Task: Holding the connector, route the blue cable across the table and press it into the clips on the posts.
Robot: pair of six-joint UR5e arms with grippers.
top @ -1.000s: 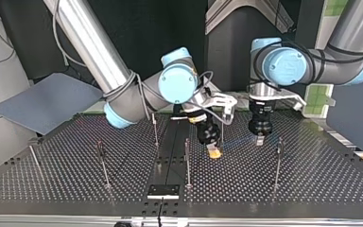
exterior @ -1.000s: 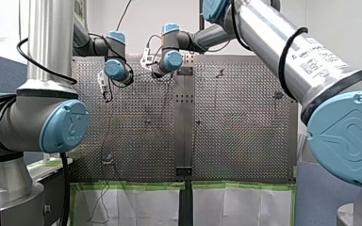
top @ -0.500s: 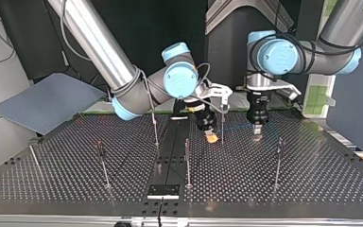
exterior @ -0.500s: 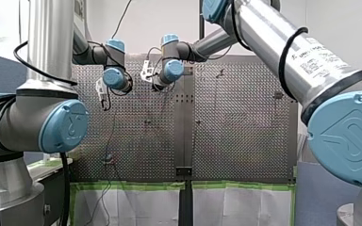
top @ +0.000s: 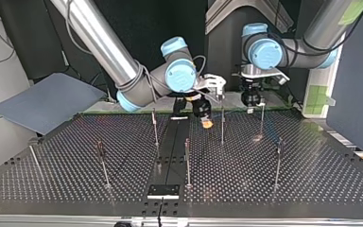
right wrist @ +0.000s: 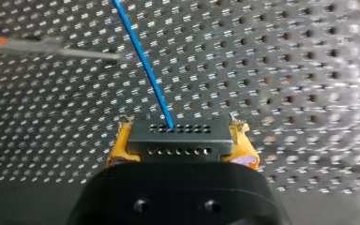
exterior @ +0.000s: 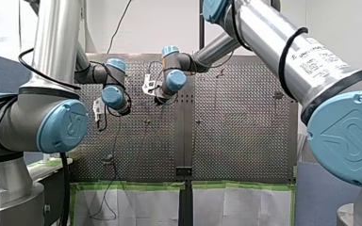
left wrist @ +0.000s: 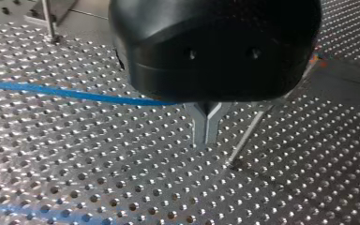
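Observation:
My right gripper (right wrist: 180, 154), with yellow pads, is shut on a black connector (right wrist: 178, 138). The blue cable (right wrist: 145, 65) leaves the connector's face and runs ahead over the perforated table (right wrist: 286, 70). In the top view this gripper (top: 207, 124) hangs low beside a thin post (top: 222, 125) near the far edge. My left gripper (left wrist: 206, 138) has its metal fingers shut. The blue cable (left wrist: 75, 93) reaches their base from one side and does not come out on the other. In the top view the left gripper (top: 250, 101) is at the far edge, right of the middle.
Several thin posts stand on the table, among them post (top: 155, 127), post (top: 187, 161) and post (top: 277, 161). A black plate (top: 163, 190) lies at the near edge of the top view. A grey board (top: 47, 101) leans off the table's far left corner.
Both grippers have drawn back toward the far edge of the table in the top view. They came down as they went, and the connector went with the right one.

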